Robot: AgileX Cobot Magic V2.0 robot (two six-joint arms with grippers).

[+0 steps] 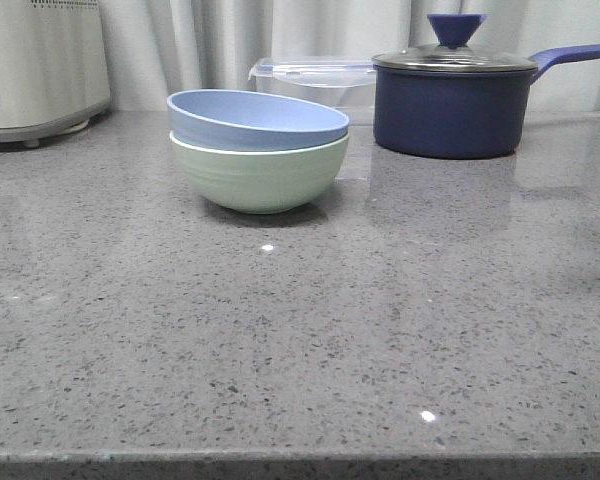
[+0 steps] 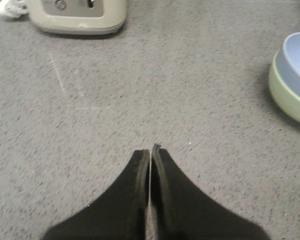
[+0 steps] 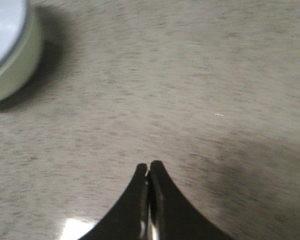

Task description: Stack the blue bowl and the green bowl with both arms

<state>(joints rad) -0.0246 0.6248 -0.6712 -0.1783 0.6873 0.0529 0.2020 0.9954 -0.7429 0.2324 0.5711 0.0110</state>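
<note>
Sitting nested in the green bowl point(image 1: 258, 180), the blue bowl point(image 1: 257, 119) tilts slightly, on the counter point(image 1: 300, 340) in front of a clear box point(image 1: 315, 78) and beside a navy saucepan point(image 1: 452, 105). Stacking looks done. Left gripper point(image 2: 150, 152) and right gripper point(image 3: 149, 169) both hang over bare counter, jaws pressed together, empty, well clear of the bowls.

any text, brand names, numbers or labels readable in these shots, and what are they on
None can be read.
The cream appliance has a grey panel with round controls in the left wrist view, but no letters or numbers can be made out on it.
The blue bowl, green bowl, navy saucepan and clear lidded box show no print.
</note>
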